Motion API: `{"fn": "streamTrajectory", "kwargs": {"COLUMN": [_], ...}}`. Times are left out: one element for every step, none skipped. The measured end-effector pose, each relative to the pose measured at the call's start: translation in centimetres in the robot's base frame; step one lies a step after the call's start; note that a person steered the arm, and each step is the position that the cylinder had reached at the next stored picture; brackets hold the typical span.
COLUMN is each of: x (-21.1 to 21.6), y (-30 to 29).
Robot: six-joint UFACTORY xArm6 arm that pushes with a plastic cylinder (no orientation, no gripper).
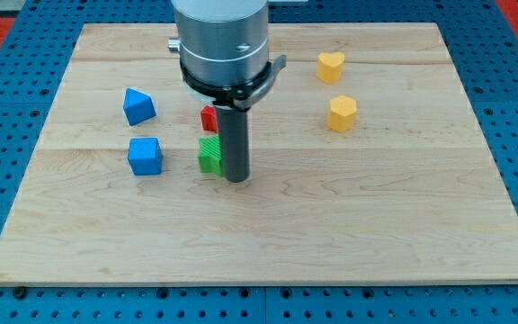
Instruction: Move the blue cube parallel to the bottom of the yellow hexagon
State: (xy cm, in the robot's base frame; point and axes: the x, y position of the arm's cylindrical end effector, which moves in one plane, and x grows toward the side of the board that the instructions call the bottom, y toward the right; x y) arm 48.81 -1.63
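The blue cube (145, 156) sits on the wooden board at the view's left of centre. The yellow hexagon (342, 113) lies at the upper right of the board. My tip (236, 178) rests on the board near the middle, right beside the green block (209, 156), well to the right of the blue cube and to the lower left of the yellow hexagon. The rod hangs from the grey arm body (220, 40) at the view's top.
A second blue block (138, 106), wedge-like, lies above the blue cube. A red block (209, 118) sits above the green one, partly behind the rod. A yellow heart-shaped block (330, 67) lies above the hexagon. The wooden board (268, 243) rests on a blue perforated table.
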Motion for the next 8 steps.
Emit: {"fn": "streamTrajectory", "kwargs": {"x": [1.0, 5.5, 6.1, 5.7, 5.7, 5.7, 5.3, 3.9], "y": [1.4, 0.3, -0.7, -2.0, -4.8, -8.8, -9.8, -11.1]}}
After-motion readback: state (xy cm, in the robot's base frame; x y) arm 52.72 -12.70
